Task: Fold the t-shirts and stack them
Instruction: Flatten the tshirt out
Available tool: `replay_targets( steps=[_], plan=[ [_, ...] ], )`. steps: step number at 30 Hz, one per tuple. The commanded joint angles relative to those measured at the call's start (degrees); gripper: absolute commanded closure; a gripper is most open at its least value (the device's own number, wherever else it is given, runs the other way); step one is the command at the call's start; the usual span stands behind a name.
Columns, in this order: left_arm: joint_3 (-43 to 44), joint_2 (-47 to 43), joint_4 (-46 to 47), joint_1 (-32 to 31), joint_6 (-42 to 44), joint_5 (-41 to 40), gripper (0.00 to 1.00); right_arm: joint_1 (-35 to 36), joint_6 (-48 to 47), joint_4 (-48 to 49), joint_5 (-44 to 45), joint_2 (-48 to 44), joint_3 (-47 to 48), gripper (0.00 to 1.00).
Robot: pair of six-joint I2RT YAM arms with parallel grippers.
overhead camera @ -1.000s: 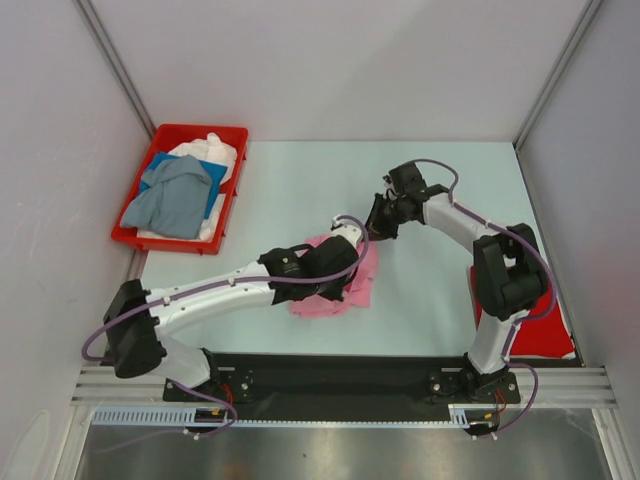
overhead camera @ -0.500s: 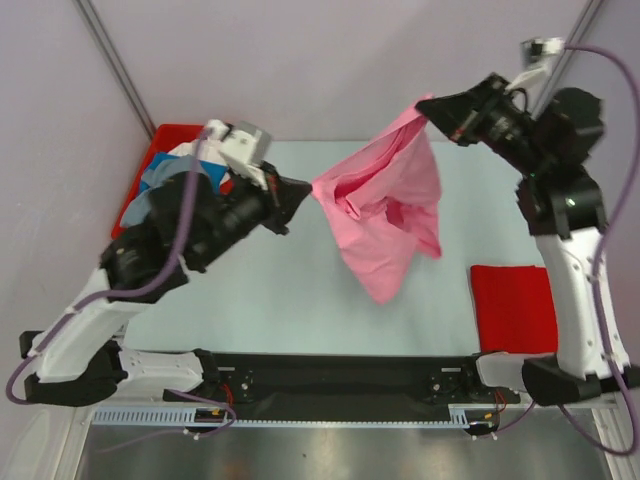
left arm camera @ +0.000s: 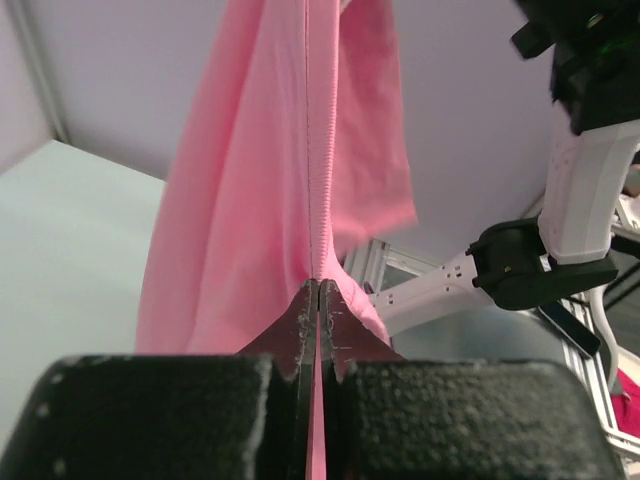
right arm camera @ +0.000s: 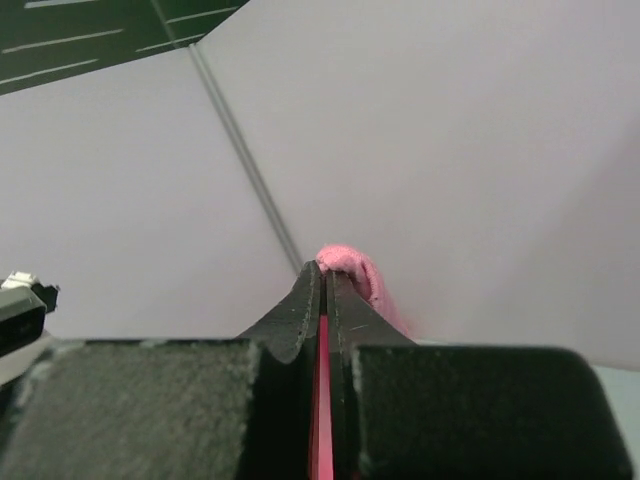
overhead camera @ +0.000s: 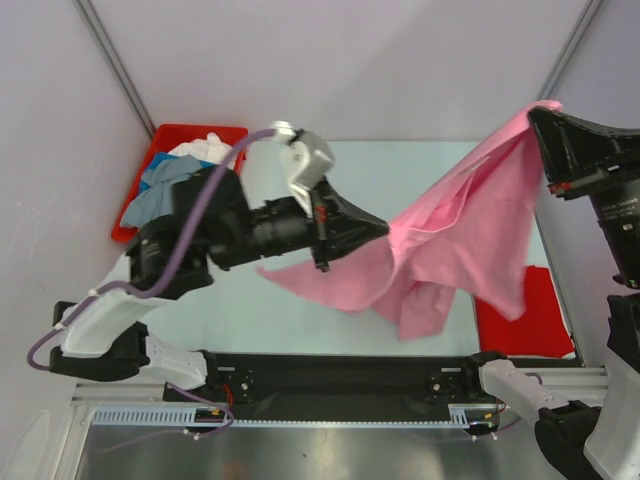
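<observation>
Here, a light pink cloth t-shirt [overhead camera: 460,235] hangs in the air above the pale green bench [overhead camera: 420,170], stretched between two black and white robot arms. The left pincer [overhead camera: 380,228] sits near the middle of the overhead view, clamped tight on one edge of the shirt. In the left wrist view its dark fingertips [left arm camera: 290,325] meet on a stitched seam, and the cloth rises straight up from them. The right pincer [overhead camera: 540,108] is raised high at the far right, closed on another part of the shirt. In the right wrist view a small pink bunch of cloth shows just past its pressed fingertips [right arm camera: 300,300].

Between the two grips the shirt sags in loose folds. Its lowest part droops towards the near edge of the bench; whether it touches the surface cannot be told.

A flat folded red t-shirt [overhead camera: 545,325] lies on the bench at the near right, partly hidden behind the pink cloth. At the far left a red plastic bin [overhead camera: 165,135] holds a crumpled grey-blue t-shirt [overhead camera: 145,205] and a white t-shirt [overhead camera: 205,148].
</observation>
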Motion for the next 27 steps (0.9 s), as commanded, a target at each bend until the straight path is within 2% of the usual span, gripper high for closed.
replay_targets(
  steps=[1, 4, 6, 9, 10, 12, 13, 14, 16, 17, 18, 19, 21, 23, 25, 26, 27],
  plan=[
    [2.89, 1.99, 1.25, -1.24, -1.81, 5.06, 1.00, -0.19, -7.00, -1.24, 11.94, 1.14, 4.23, 1.00],
    [4.91, 3.93, 1.35, -1.42, -1.99, 4.63, 1.00, 0.69, -8.58, -0.98, 14.67, 3.60, 6.78, 1.00],
    [3.61, 2.01, 1.17, -1.33, -1.73, -2.36, 1.00, 1.04, -8.41, -0.71, 13.19, 7.18, 8.54, 1.00],
    [-4.37, -2.91, 2.92, 1.82, -2.34, -9.41, 1.00, 1.04, -6.13, 2.08, 7.66, 10.98, 8.64, 1.00],
    [-9.53, -7.19, 3.01, 3.32, -4.17, -10.66, 1.00, 1.04, -4.55, 2.80, 6.42, 13.86, 8.55, 1.00],
    [-15.00, -11.51, 2.58, 9.90, -6.20, -12.68, 1.00, 1.04, -3.14, 4.64, 2.38, 16.95, 8.11, 1.00],
    [-21.30, -15.63, 2.40, 12.71, -7.87, -13.13, 1.00, 1.39, -2.44, 5.78, 1.23, 20.27, 7.32, 1.00],
    [-24.84, -18.19, 2.57, 18.30, -8.32, -12.87, 1.00, 1.74, -0.43, 7.27, -0.95, 21.78, 6.10, 1.00],
    [-35.01, -21.37, 3.01, 23.78, -8.32, -10.42, 1.00, 4.19, 0.55, 12.80, -2.03, 26.51, 1.01, 1.00],
    [-38.29, -23.73, 3.28, 28.94, -8.15, -8.84, 1.00, 5.60, 0.47, 15.00, -2.12, 28.55, -0.75, 1.00],
    [-41.80, -24.62, 3.80, 30.91, -7.71, -7.43, 1.00, 6.66, 0.56, 18.33, -2.55, 30.92, -2.07, 1.00],
    [-49.41, -25.50, 5.11, 34.15, -7.79, -7.42, 1.00, 7.45, 0.82, 19.84, -3.25, 33.38, -3.57, 1.00],
    [-56.83, -27.09, 5.83, 38.12, -8.49, -6.72, 1.00, 10.44, 2.83, 22.30, -4.75, 43.30, -2.80, 1.00],
    [-65.37, -27.97, 5.13, 42.24, -10.34, -10.11, 1.00, 12.28, 4.86, 22.06, -7.64, 55.21, 3.16, 1.00],
    [-69.42, -28.94, 2.77, 44.28, -12.00, -12.94, 1.00, 13.08, 6.10, 14.53, -8.70, 63.86, 10.70, 0.92],
    [-70.05, -29.03, 1.36, 46.20, -12.45, -15.13, 1.00, 13.26, 6.10, 10.49, -10.89, 67.64, 21.79, 0.91],
    [-70.14, -29.11, -0.22, 47.09, -13.15, -16.46, 1.00, 13.52, 6.01, 1.40, -11.69, 75.25, 26.95, 0.87]
  ],
)
